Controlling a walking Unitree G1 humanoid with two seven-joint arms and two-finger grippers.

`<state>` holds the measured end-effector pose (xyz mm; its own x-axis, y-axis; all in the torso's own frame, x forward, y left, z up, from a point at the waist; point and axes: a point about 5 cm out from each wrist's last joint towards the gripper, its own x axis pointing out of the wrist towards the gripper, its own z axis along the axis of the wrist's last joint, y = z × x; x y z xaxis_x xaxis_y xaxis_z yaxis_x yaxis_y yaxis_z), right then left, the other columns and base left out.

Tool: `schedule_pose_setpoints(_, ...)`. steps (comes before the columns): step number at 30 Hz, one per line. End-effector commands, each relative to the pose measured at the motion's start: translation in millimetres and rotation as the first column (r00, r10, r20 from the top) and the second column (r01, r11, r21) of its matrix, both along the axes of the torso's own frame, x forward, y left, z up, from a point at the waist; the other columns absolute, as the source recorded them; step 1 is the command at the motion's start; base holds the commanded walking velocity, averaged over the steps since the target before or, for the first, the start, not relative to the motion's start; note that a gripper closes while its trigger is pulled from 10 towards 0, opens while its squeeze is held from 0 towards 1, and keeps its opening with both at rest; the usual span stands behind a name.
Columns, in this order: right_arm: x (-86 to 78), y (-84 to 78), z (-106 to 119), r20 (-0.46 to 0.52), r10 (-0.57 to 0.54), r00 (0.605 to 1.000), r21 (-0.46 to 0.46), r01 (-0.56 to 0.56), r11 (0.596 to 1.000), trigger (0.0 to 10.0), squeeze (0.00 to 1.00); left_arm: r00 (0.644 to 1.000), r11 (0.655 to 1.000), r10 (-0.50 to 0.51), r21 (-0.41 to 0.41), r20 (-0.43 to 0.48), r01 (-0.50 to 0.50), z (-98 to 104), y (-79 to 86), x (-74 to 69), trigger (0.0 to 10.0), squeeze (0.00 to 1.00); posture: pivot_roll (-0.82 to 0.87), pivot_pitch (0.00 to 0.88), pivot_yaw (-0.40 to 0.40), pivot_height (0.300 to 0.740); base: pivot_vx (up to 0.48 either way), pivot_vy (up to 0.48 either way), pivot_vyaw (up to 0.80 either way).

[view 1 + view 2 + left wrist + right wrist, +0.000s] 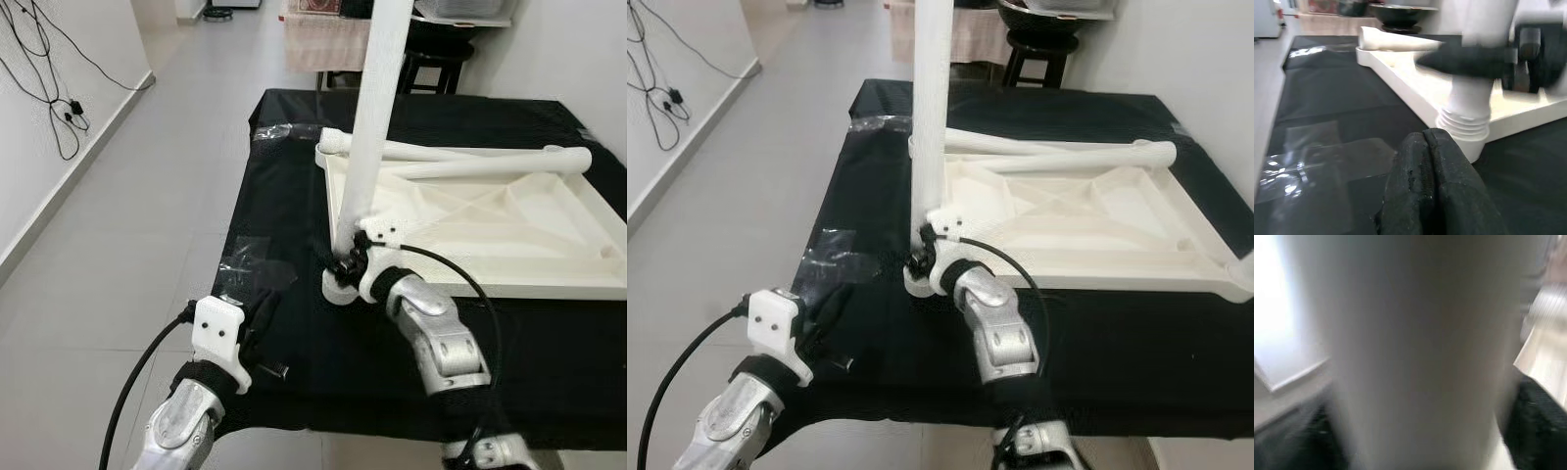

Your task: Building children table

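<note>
White table leg (pixel 377 108) in right hand (pixel 351 262)

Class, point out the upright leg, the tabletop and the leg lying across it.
upright leg (pixel 377 108), left eye view, mid shaft.
tabletop (pixel 509 286), left eye view, near rim.
lying leg (pixel 490 164), left eye view, mid shaft.

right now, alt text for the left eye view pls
The right tool grips a white table leg standing upright at the near corner of an upturned white tabletop on a black-covered table. The left tool rests shut on the cloth nearby.
</note>
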<state>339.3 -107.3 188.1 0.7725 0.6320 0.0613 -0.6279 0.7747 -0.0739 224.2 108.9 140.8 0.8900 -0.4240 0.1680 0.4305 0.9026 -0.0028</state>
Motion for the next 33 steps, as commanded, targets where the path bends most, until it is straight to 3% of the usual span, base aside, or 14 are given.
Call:
schedule_pose_setpoints(1,4.3,-1.9,6,0.044,0.071,0.996,0.004,-0.072,0.997,10.0,0.33,1.0,1.0,-0.009,-0.007,-0.019,0.009,-3,-1.6,-1.6,10.0,0.0,0.08,0.113,-0.033,0.74,0.0,0.0,0.0)
schedule_pose_setpoints(2,4.3,-1.9,6,0.044,0.071,0.996,0.004,-0.072,0.997,10.0,0.33,1.0,1.0,-0.009,-0.007,-0.019,0.009,-3,-1.6,-1.6,10.0,0.0,0.08,0.113,-0.033,0.74,0.0,0.0,0.0)
schedule_pose_setpoints(3,7.1,-3.5,6,0.045,0.084,0.995,-0.007,-0.084,0.996,10.0,0.05,1.0,1.0,-0.009,-0.008,-0.019,0.008,-3,-2.0,-1.7,10.0,0.0,0.08,0.113,-0.033,0.74,0.0,0.0,0.0)
schedule_pose_setpoints(5,9.1,-3.5,5,0.04,0.122,0.992,-0.013,-0.122,0.992,10.0,0.0,1.0,1.0,-0.007,-0.009,-0.018,0.007,-3,-2.3,-1.8,10.0,0.0,0.09,0.116,-0.034,0.74,0.0,0.0,0.0)
schedule_pose_setpoints(13,20.1,-6.2,-7,-0.028,0.222,0.975,-0.057,-0.224,0.973,10.0,0.0,1.0,1.0,-0.007,-0.013,-0.015,0.006,-1,-3.6,-1.7,10.0,0.0,0.09,0.128,-0.037,0.74,0.0,0.0,0.0)
schedule_pose_setpoints(14,22.1,-7.2,-6,-0.03,0.244,0.969,-0.06,-0.245,0.968,1.6,0.0,1.0,1.0,-0.007,-0.014,-0.015,0.007,-1,-3.9,-1.7,10.0,0.0,0.09,0.132,-0.039,0.74,0.0,0.0,0.0)
schedule_pose_setpoints(15,23.9,-9.0,-5,-0.037,0.279,0.959,-0.043,-0.281,0.959,0.0,0.0,1.0,1.0,-0.007,-0.015,-0.015,0.006,0,-4.4,-1.7,10.0,0.0,0.09,0.135,-0.04,0.74,0.0,0.0,0.0)
schedule_pose_setpoints(25,30.0,-23.5,-1,-0.039,0.354,0.934,-0.013,-0.355,0.935,0.0,0.0,1.0,1.0,-0.007,-0.018,-0.014,0.006,0,-5.6,-1.1,10.0,0.0,0.09,0.139,-0.041,0.74,0.0,0.0,0.0)
schedule_pose_setpoints(29,29.2,-33.2,-6,-0.044,0.328,0.944,-0.018,-0.329,0.944,0.0,0.0,1.0,1.0,-0.007,-0.019,-0.014,0.007,0,-5.2,-0.6,10.0,0.0,0.08,0.142,-0.039,0.74,0.0,0.0,0.0)
schedule_pose_setpoints(31,26.8,-34.4,-15,-0.045,0.232,0.972,-0.075,-0.235,0.969,0.0,0.0,1.0,1.0,-0.005,-0.02,-0.014,0.005,0,-3.8,-0.3,10.0,0.0,0.07,0.142,-0.037,0.74,0.0,0.0,0.0)
schedule_pose_setpoints(33,26.8,-34.4,-15,-0.045,0.232,0.972,-0.075,-0.235,0.969,0.0,0.0,1.0,1.0,-0.005,-0.02,-0.014,0.005,0,-3.8,-0.3,10.0,0.0,0.07,0.142,-0.037,0.74,0.0,0.0,0.0)
